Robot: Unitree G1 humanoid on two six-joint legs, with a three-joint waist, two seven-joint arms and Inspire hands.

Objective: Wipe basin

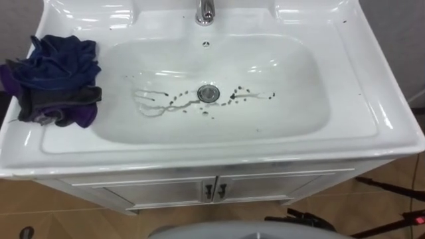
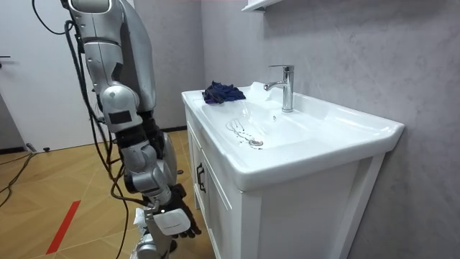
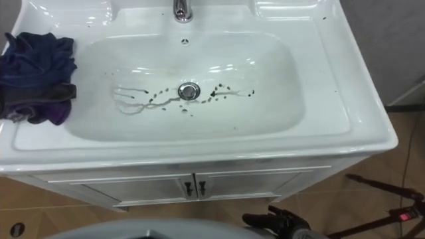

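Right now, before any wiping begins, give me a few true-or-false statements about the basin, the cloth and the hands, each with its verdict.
1. The dark blue cloth lies bunched on the left rim of the basin. True.
2. The bowl is already spotless. False: dark streaks and spots spread to both sides of the drain.
3. The right hand is pressing the cloth into the bowl. False: the cloth lies by itself on the rim, and the right hand hangs low beside the cabinet in the room view.
4. The faucet stands at the middle of the back rim. True.
5. One of the cabinet doors hangs open. False: both are closed.
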